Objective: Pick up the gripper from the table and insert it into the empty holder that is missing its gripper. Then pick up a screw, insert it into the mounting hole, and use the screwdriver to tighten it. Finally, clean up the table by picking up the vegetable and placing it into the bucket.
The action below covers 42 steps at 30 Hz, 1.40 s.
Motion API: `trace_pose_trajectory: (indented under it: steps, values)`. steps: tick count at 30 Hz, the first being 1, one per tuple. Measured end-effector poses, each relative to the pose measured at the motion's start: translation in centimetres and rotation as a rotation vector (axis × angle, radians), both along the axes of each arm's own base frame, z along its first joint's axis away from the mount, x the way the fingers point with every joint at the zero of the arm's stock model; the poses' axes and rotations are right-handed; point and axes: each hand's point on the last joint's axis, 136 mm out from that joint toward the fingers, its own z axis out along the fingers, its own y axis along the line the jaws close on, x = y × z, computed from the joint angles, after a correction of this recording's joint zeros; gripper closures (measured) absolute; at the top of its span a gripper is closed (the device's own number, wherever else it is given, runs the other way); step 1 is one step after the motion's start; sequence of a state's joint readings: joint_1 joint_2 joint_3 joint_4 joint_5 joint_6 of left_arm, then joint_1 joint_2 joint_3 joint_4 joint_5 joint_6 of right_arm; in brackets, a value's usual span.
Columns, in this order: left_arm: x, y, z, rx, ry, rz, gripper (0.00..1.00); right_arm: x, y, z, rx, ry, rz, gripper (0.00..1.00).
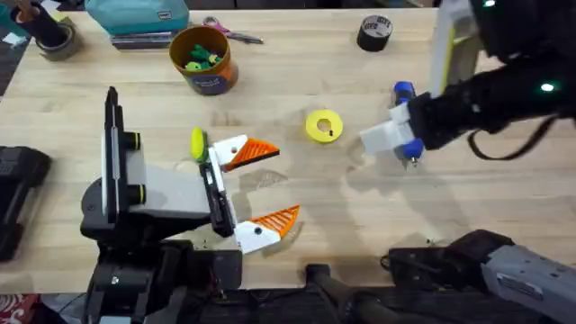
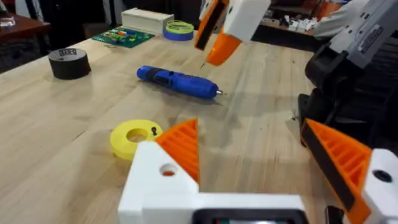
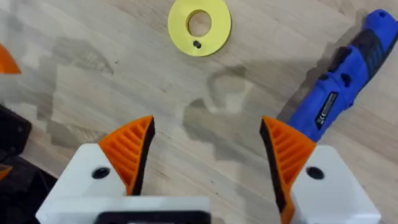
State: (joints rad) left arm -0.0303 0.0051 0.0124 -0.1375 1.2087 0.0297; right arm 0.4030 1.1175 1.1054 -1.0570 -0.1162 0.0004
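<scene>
Fingers [image 3: 127,149] of right gripper [image 3: 208,152] spread wide and empty, hovering above bare table [image 1: 297,193] just beside the screwdriver [image 3: 345,81], whose long axis slants away past one finger, bit end nearest; left gripper [image 1: 261,189] equally open, well apart from the screwdriver.

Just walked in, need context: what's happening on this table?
Nothing is held right now. The right pincer hangs open above the table, beside the blue screwdriver lying on the wood. The left pincer is also open, nearer the left arm's base, with both orange fingers in place. A yellow ring-shaped disc lies between the two. The bucket at the far side holds some small toy pieces.
</scene>
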Motion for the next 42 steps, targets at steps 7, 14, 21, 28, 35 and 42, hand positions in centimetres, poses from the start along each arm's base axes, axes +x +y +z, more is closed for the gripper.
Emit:
trace_pose_trajectory:
  steps: [7, 14, 21, 28, 35, 42]
  values:
    - [0.0, 0.0, 0.0, 0.000, 0.000, 0.000, 0.015, 2.1, 0.9, -2.0, -0.008, 0.034, -0.015, 0.006]
    - [0.0, 0.0, 0.0, 0.000, 0.000, 0.000, 0.015, 2.9, 2.0, -4.5, -0.039, 0.098, 0.005, 0.006]
    - [0.0, 0.0, 0.0, 0.000, 0.000, 0.000, 0.015, 3.3, 3.3, -6.7, -0.068, 0.144, 0.033, 0.006]
    - [0.0, 0.0, 0.0, 0.000, 0.000, 0.000, 0.015, 3.6, 3.6, -8.5, -0.099, 0.186, 0.025, 0.006]
    - [0.0, 0.0, 0.0, 0.000, 0.000, 0.000, 0.015, 4.2, 4.4, -9.6, -0.116, 0.183, 0.030, 0.006]
    - [0.0, 0.0, 0.0, 0.000, 0.000, 0.000, 0.015, 5.3, 5.0, -11.0, -0.133, 0.170, 0.019, 0.006]
